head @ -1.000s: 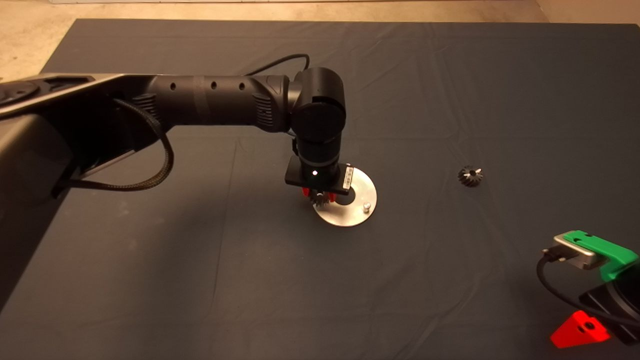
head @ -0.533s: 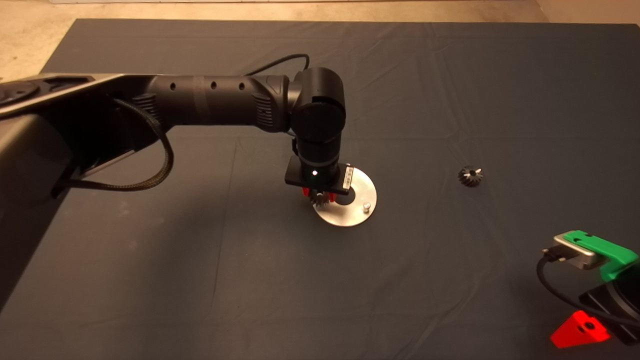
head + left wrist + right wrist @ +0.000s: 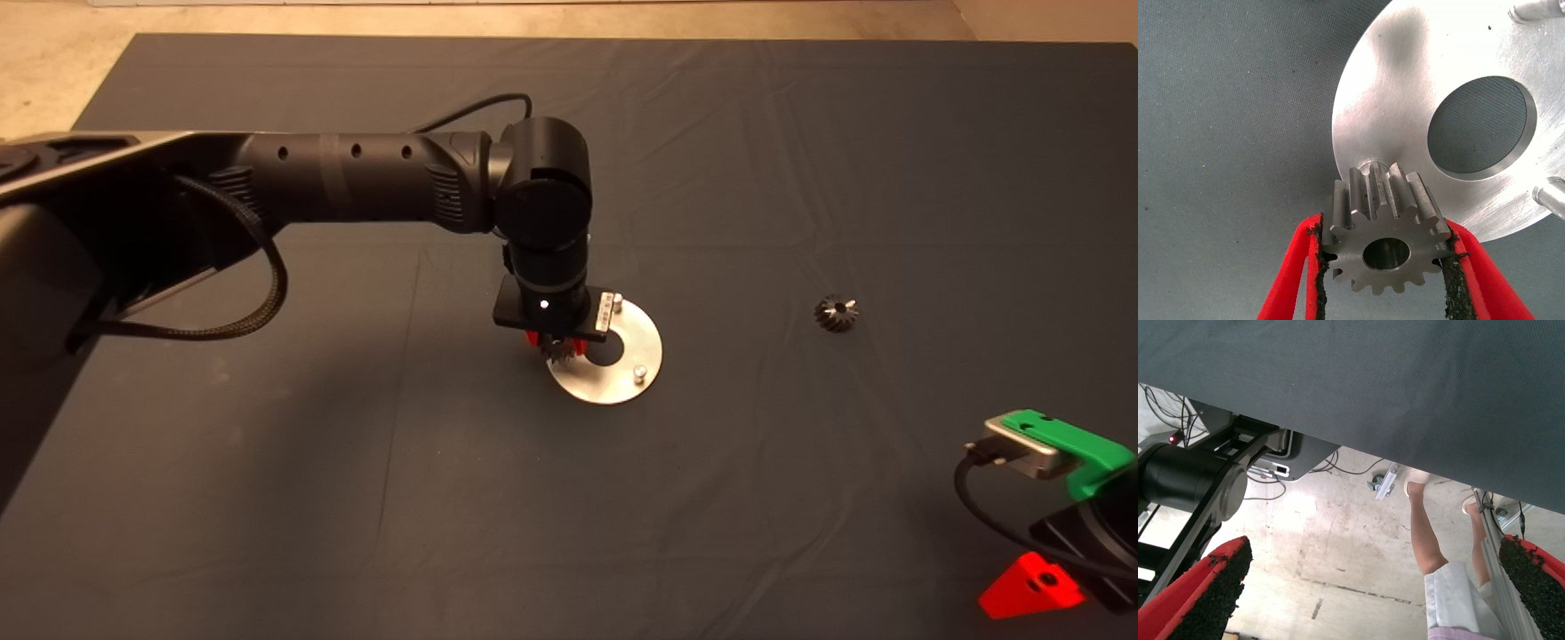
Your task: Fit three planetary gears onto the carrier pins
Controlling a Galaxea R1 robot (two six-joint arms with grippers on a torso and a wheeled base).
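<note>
Covering the table is a dark mat (image 3: 800,160), creased in long folds. Left arm (image 3: 356,182) reaches in over it, wrist turned down at the disc. Disc (image 3: 613,378) is flat, shiny, round, with a large centre hole, lying near the middle of the mat. Two carrier pins (image 3: 638,372) show bare on it from above, short silver pegs standing upright; the wrist view shows the base of a third just behind the held gear. Left gripper (image 3: 1385,273) has its red fingers (image 3: 1295,267) closed on one planetary gear (image 3: 1383,233), pads pressing its teeth from both sides: silver-grey, short straight teeth, round centre hole, held at the disc's rim nearest the arm. A second gear (image 3: 836,314), dark and standing on its flat face, sits well apart on the mat toward the right arm. Right gripper (image 3: 1036,582) waits at the lower right edge, fingers spread wide, nothing between them; its wrist view shows floor and a person's legs (image 3: 1431,540).
</note>
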